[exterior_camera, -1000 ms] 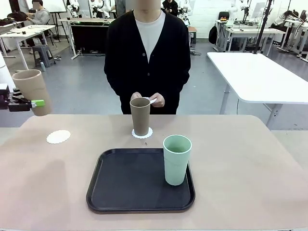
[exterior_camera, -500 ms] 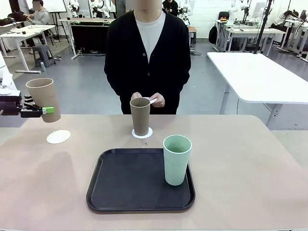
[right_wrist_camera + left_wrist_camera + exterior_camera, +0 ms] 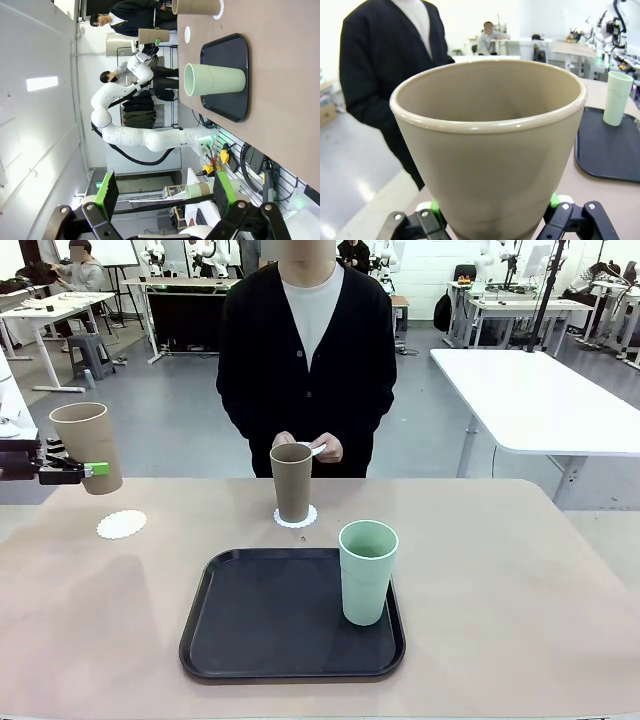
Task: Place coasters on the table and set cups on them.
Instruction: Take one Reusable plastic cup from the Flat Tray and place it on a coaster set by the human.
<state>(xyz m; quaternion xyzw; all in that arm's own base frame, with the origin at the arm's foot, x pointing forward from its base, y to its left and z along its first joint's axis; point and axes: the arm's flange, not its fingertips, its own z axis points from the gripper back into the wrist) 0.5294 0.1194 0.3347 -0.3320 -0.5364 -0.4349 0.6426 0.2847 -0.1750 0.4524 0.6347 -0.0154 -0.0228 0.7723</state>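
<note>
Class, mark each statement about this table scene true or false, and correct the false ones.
1. The left gripper holds a tan cup in the air. True.
2. The mint green cup stands on a coaster. False: it stands on the black tray.
3. The second tan cup stands on the middle coaster, in front of the person. True.
4. The left coaster carries a cup. False: it lies bare on the table.
5. The right gripper is shut on a cup. False: its jaws are open, holding nothing.
</note>
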